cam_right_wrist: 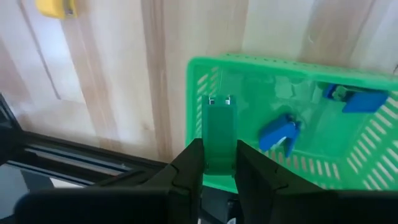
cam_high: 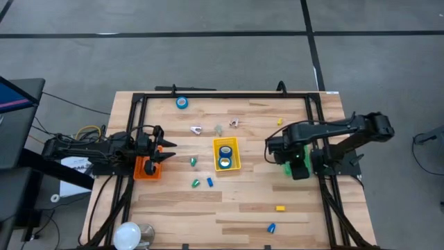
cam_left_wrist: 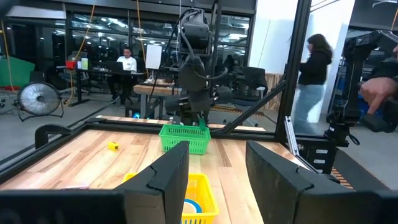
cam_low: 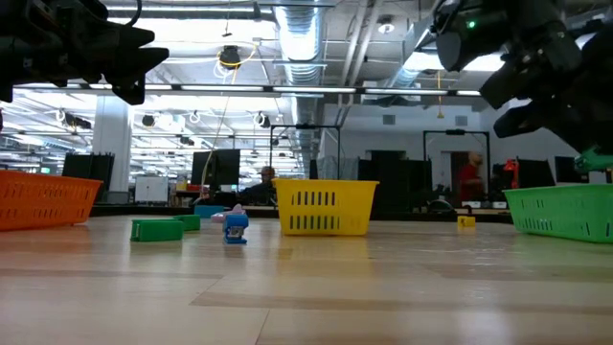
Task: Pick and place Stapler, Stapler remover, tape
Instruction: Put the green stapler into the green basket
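A green stapler [cam_right_wrist: 219, 134] was held upright between the narrowly closed fingers of the right gripper [cam_right_wrist: 219, 177] over the green basket [cam_right_wrist: 205, 74]; the left gripper [cam_left_wrist: 217, 180], part-open and empty, was positioned above the orange basket [cam_high: 142, 170]; tape [cam_high: 182, 103] was left at the table's far edge.

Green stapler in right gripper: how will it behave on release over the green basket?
The green stapler looks rigid and blocky, so it probably won't flex or roll. The right gripper pinches one narrow end, so it may tip on landing in the green basket.

Desk fan [cam_left_wrist: 38, 101] and people [cam_left_wrist: 314, 74] beyond the table [cam_high: 236, 208]
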`<act>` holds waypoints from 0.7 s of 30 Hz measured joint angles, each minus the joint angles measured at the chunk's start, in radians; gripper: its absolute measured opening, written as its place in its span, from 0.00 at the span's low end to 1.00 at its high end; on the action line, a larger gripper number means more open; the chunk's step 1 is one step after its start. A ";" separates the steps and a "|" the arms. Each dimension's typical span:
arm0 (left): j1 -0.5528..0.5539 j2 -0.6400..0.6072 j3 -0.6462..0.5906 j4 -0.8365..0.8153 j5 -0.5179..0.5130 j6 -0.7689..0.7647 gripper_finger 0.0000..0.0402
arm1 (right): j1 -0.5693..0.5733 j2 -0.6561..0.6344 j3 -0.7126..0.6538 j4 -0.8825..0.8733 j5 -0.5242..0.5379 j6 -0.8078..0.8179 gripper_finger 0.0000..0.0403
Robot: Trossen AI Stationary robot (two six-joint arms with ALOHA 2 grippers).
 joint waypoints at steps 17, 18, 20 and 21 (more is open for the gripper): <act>0.000 0.000 0.000 0.000 0.000 0.000 0.37 | -0.077 0.066 0.000 -0.013 0.052 0.044 0.23; 0.000 0.000 0.000 0.000 0.000 0.000 0.37 | -0.077 0.066 0.000 -0.013 0.067 0.050 0.25; 0.000 0.000 0.000 0.000 0.000 0.000 0.37 | -0.077 0.066 0.000 -0.013 0.084 0.054 0.30; 0.000 0.000 0.000 0.000 0.000 0.000 0.37 | -0.077 0.066 0.000 -0.013 0.084 0.054 0.32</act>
